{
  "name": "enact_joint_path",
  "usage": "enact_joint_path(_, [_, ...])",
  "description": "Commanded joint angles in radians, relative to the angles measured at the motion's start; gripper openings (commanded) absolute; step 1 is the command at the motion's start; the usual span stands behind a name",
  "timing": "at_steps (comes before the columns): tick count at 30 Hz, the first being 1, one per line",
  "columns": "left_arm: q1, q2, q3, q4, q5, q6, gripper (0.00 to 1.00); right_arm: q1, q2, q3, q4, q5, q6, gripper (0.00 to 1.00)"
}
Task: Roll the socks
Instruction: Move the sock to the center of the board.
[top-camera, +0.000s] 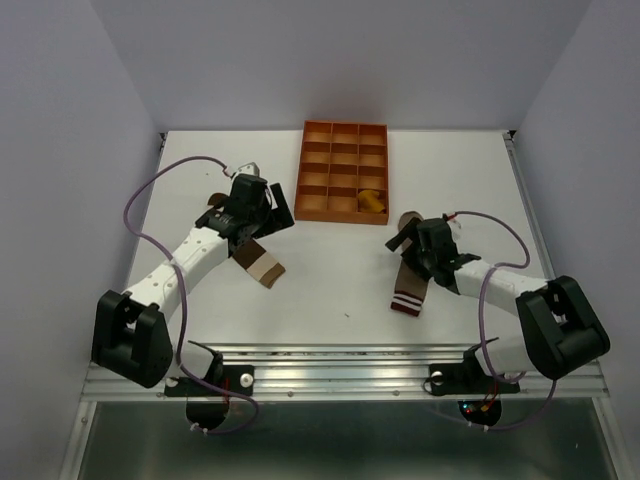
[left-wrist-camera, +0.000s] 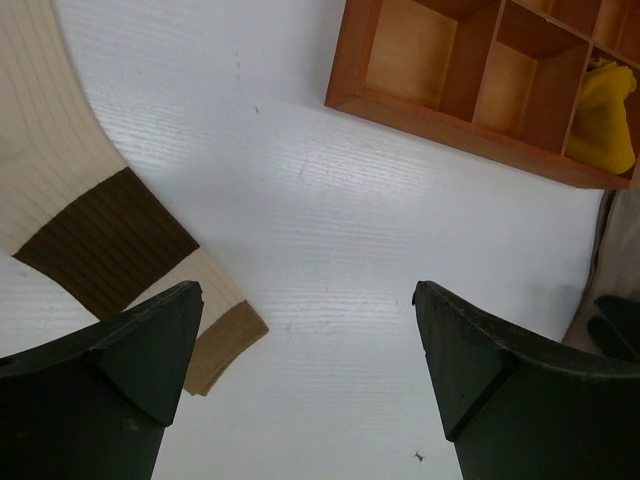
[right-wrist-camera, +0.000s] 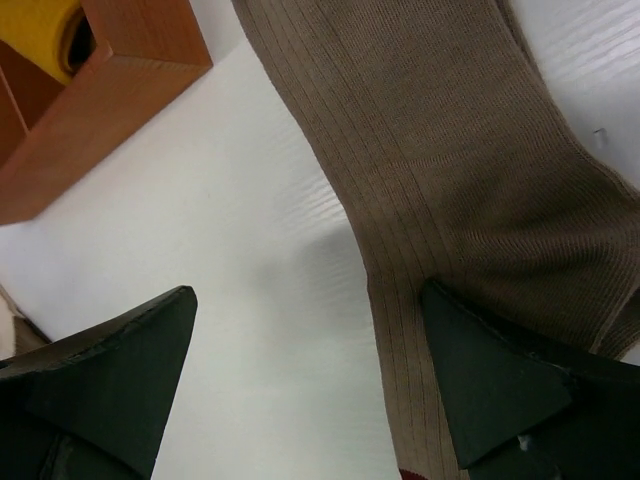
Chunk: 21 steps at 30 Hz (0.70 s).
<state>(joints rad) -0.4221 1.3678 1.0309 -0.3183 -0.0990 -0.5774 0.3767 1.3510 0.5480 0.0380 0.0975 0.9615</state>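
Note:
A cream sock (top-camera: 262, 265) with tan and brown bands lies flat at left; in the left wrist view the cream sock (left-wrist-camera: 60, 170) sits beside my left finger. My left gripper (top-camera: 270, 213) (left-wrist-camera: 308, 290) stands open above bare table. A taupe sock (top-camera: 410, 290) (right-wrist-camera: 450, 150) with a striped cuff lies flat at right. My right gripper (top-camera: 412, 250) (right-wrist-camera: 305, 295) is open over its edge, with one finger above the fabric and the other above the table. A rolled mustard-yellow sock (top-camera: 372, 200) (left-wrist-camera: 603, 115) (right-wrist-camera: 40, 25) sits in a tray compartment.
The orange gridded tray (top-camera: 300, 170) (left-wrist-camera: 450, 115) (right-wrist-camera: 110, 110) stands at the back centre of the white table, between both arms. Purple cables loop beside each arm. White walls close in the left, right and back.

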Motion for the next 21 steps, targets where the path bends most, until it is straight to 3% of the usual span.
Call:
enact_joint_path(1, [-0.02, -0.084, -0.04, 0.015, 0.036, -0.012, 0.99, 0.095, 0.062, 0.026, 0.007, 0.097, 0.23, 1.0])
enact_joint_path(8, [-0.087, -0.118, -0.109, 0.005, 0.033, -0.047, 0.99, 0.273, 0.187, 0.138, 0.022, 0.183, 0.417, 1.0])
enact_joint_path(14, [-0.118, -0.157, -0.121, -0.028, 0.022, -0.056, 0.99, 0.358, 0.226, 0.237, -0.027, 0.229, 0.45, 1.0])
enact_joint_path(19, [-0.132, -0.187, -0.16, -0.044, 0.012, -0.073, 0.99, 0.386, 0.179, 0.271, -0.071, 0.22, 0.355, 1.0])
enact_joint_path(21, [-0.135, -0.193, -0.182, -0.036, 0.019, -0.078, 0.99, 0.386, 0.128, 0.3, -0.114, 0.24, 0.216, 1.0])
